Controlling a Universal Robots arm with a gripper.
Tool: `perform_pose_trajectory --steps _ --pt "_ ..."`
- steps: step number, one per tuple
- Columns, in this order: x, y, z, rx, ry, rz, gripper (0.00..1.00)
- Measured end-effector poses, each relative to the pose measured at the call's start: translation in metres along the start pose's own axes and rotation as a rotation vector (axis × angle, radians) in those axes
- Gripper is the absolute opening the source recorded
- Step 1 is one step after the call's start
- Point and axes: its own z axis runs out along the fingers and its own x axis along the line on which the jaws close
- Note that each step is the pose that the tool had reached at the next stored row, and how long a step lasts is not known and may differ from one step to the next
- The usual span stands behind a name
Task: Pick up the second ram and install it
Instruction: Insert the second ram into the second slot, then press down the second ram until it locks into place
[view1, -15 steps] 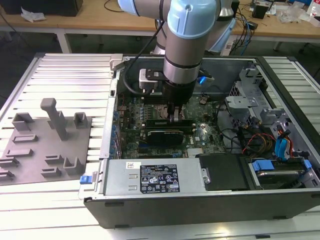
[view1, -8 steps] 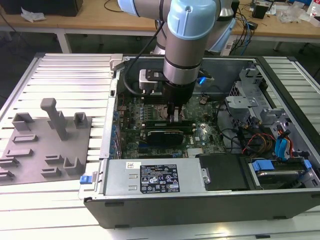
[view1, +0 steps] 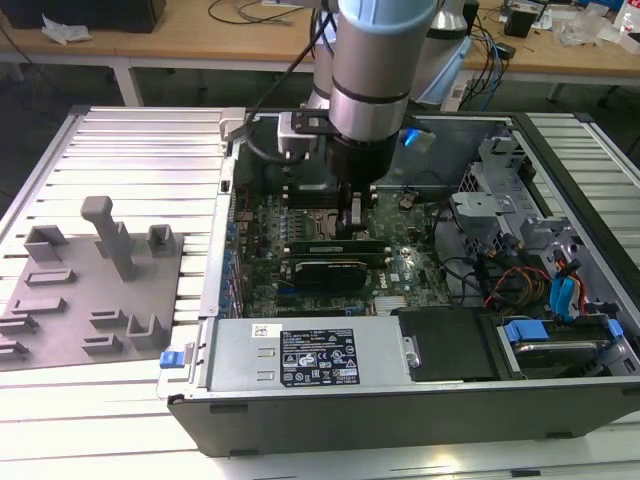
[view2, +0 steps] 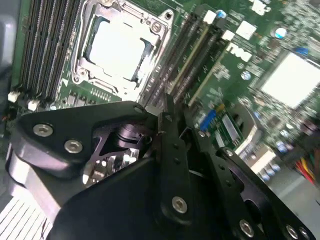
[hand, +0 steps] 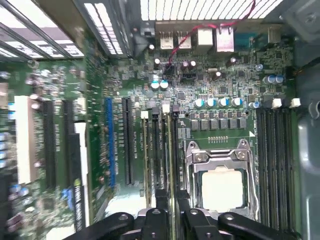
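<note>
- The claw (hand: 170, 197) is low inside the open computer case (view1: 400, 420), near the middle of the exterior view. Its two black fingers (view2: 167, 112) stand close together, clenched across a thin upright stick.
- I judge this stick to be the second ram (hand: 168, 150). It stands on its edge in the line of a long slot just beside the CPU socket (hand: 222, 185), and the fingers hold it at one end.
- A neighbouring slot (hand: 146, 155) also has a pale strip along it. Whether another stick is already there I cannot say for sure.
- To do this step well, the stick should be straight over its slot and not tilted. The push should go evenly down, and the white end clips (hand: 165, 107) should be free to close.
- The risk, I think, is a slanted push. Then one end seats, the other stays up, and the motherboard (hand: 220, 90) is stressed.
- At the exterior view's left, well apart from the case, the grey holder blocks (view1: 110, 240) lie on the slatted metal worktop (view1: 120, 150).
- Inside the case, at the exterior view's right, there are drive cages and coloured cables (view1: 540, 280). In the front is a silver power unit (view1: 300, 360).
- In the upper part of the exterior view a wooden bench (view1: 200, 35) carries loose wires.
</note>
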Motion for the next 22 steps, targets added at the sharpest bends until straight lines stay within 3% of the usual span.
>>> perform_pose_trajectory --steps 1,3,18,22 --pt "-0.0004 0.0001 -0.0036 0.0003 0.0057 0.0 0.13" --pt "-0.001 0.0001 -0.012 0.0005 0.0118 0.0 0.11" --pt "-0.001 0.0002 -0.0124 0.0007 0.0127 0.0 0.11" --pt "-0.0014 -0.0117 -0.0073 -0.0033 0.0131 0.0 0.11"
